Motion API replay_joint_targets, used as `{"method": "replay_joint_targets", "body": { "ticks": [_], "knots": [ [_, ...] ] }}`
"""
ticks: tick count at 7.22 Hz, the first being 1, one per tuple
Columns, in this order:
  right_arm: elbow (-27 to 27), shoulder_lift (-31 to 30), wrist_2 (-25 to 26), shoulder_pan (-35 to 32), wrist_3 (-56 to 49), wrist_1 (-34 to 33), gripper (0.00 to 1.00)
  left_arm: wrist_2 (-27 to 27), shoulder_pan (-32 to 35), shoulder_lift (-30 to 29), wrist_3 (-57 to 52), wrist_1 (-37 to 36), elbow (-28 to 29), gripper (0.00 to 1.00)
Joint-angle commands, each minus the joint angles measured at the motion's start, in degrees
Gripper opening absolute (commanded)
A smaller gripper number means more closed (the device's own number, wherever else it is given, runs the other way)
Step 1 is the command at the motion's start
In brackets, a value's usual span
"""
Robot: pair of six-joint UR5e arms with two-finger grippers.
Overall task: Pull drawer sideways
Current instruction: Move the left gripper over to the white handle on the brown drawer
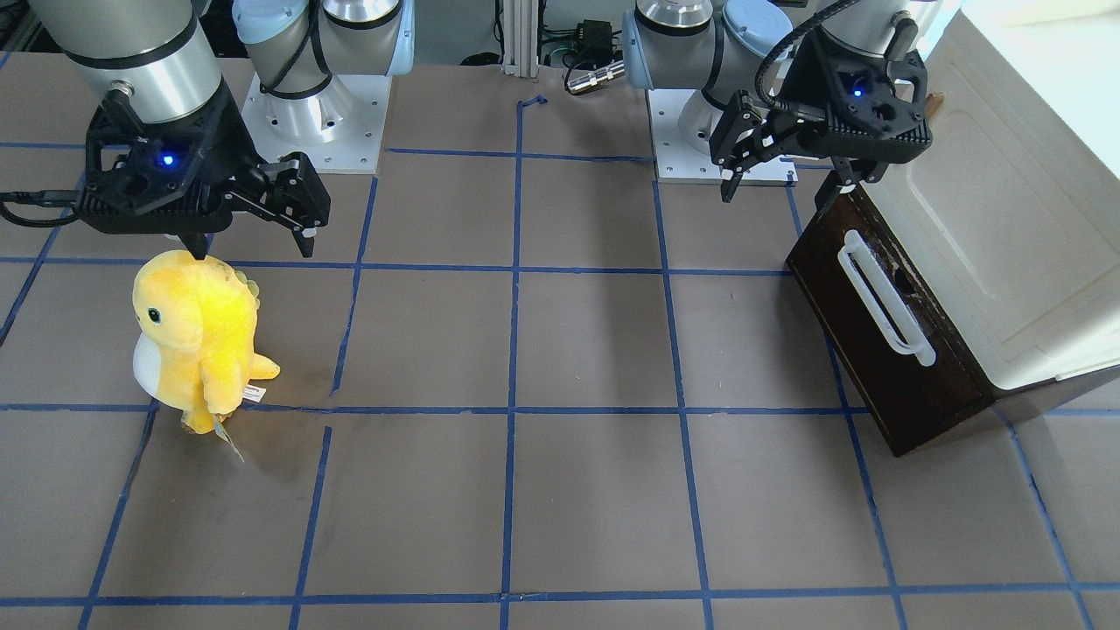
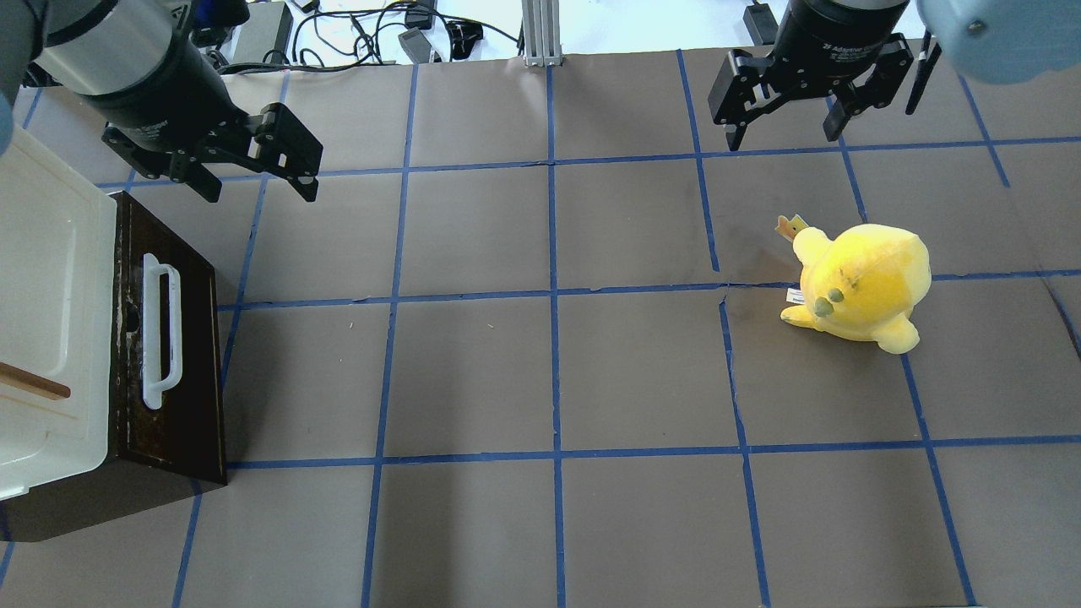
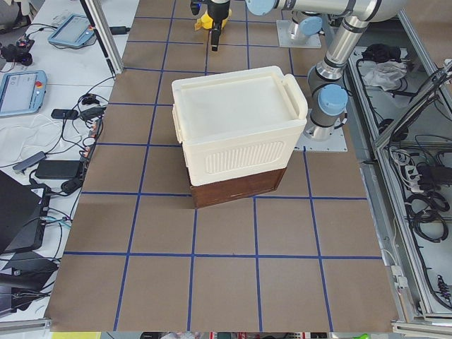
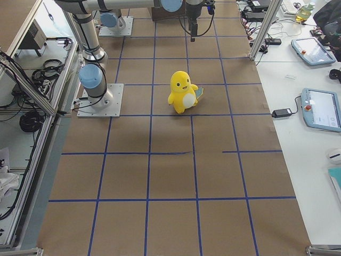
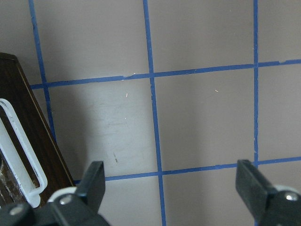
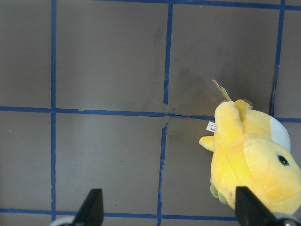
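The dark brown drawer [image 1: 884,376] sits under a cream-white cabinet [image 1: 1006,219] at the table's left end. Its long white bar handle [image 1: 884,302] faces the table's middle, and none of its interior shows. It also shows in the overhead view [image 2: 190,371] and in the left wrist view [image 5: 23,127]. My left gripper [image 1: 783,179] is open and empty. It hovers above the table beside the drawer's far corner and touches nothing, as the overhead view [image 2: 258,181] shows. My right gripper [image 2: 783,131] is open and empty, far away over the table's right side.
A yellow plush toy [image 2: 861,283] stands on the table's right side, just in front of the right gripper [image 1: 252,241]; it also shows in the right wrist view [image 6: 249,160]. A small brown wooden handle [image 2: 34,382] is on the cabinet's white front. Blue tape lines grid the brown tabletop.
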State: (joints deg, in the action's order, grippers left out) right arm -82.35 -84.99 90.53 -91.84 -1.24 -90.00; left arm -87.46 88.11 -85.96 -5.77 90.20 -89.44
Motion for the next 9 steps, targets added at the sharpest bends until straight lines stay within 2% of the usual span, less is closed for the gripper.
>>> {"method": "replay_joint_targets", "body": {
  "ticks": [1,4,5,6,9],
  "knots": [
    [0.00,0.00,0.00,0.00,0.00,0.00,1.00,-0.25,0.22,-0.35,0.32,-0.72,-0.30,1.00],
    [0.00,0.00,0.00,0.00,0.00,0.00,1.00,-0.60,0.57,-2.63,3.30,-4.85,-0.56,1.00],
    [0.00,0.00,0.00,0.00,0.00,0.00,1.00,-3.83,1.79,-3.16,4.36,-5.20,-0.74,1.00],
    [0.00,0.00,0.00,0.00,0.00,0.00,1.00,-10.30,4.68,-3.95,5.33,-4.69,-0.91,1.00],
    [0.00,0.00,0.00,0.00,0.00,0.00,1.00,-15.35,11.72,-10.88,17.60,-9.67,-5.46,1.00]
  ]
}}
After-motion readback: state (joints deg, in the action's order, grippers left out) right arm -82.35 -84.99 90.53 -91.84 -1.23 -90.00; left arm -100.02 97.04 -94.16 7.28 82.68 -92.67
